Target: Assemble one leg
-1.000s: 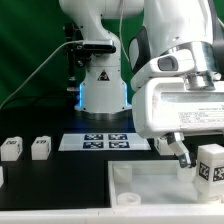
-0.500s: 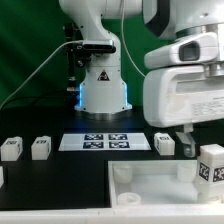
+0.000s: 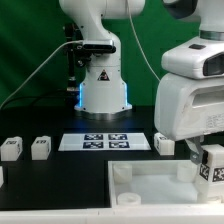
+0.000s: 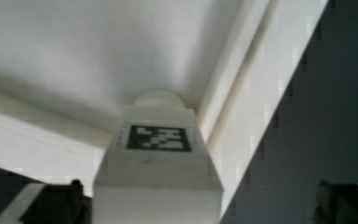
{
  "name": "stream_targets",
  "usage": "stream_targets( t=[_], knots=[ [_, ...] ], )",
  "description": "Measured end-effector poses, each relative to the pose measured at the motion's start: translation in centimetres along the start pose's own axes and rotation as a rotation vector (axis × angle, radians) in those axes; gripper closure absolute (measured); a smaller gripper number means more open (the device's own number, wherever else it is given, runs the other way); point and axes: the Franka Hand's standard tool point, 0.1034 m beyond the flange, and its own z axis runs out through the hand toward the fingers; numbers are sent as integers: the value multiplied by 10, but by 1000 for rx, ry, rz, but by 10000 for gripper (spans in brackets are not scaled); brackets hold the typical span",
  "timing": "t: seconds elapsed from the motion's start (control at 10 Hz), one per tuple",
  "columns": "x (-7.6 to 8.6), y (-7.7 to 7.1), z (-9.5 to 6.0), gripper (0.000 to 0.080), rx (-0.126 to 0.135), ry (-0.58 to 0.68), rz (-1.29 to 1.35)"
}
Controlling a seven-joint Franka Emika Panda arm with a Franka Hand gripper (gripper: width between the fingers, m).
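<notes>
A leg (image 3: pixel 212 166), a small white block with a black-and-white tag, stands upright on the flat white panel (image 3: pixel 150 186) at the exterior view's right. My gripper (image 3: pixel 207 152) hangs just over it, one dark finger (image 3: pixel 193 151) to the exterior view's left of it. In the wrist view the leg (image 4: pixel 156 160) rises between the two dark fingertips (image 4: pixel 48 206). My gripper (image 4: pixel 197 206) is open there. One finger stands close to the leg and a gap shows on the other side. The panel (image 4: pixel 87 60) and the black table fill the background.
Two more legs (image 3: pixel 11 149) (image 3: pixel 41 148) lie on the black table at the exterior view's left, a third (image 3: pixel 164 144) near the panel's far edge. The marker board (image 3: pixel 105 141) lies before the arm's base (image 3: pixel 102 85).
My gripper has moved toward the exterior view's right, from beside the panel's far edge to directly over the rightmost leg. The legs and the panel have not moved.
</notes>
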Motion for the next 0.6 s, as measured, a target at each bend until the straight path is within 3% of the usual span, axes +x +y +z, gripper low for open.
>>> stream_targets(
  t=[0.5, 0.6],
  knots=[
    [-2, 4, 10, 150, -1, 12, 8],
    [-2, 4, 10, 250, -1, 12, 8]
  ],
)
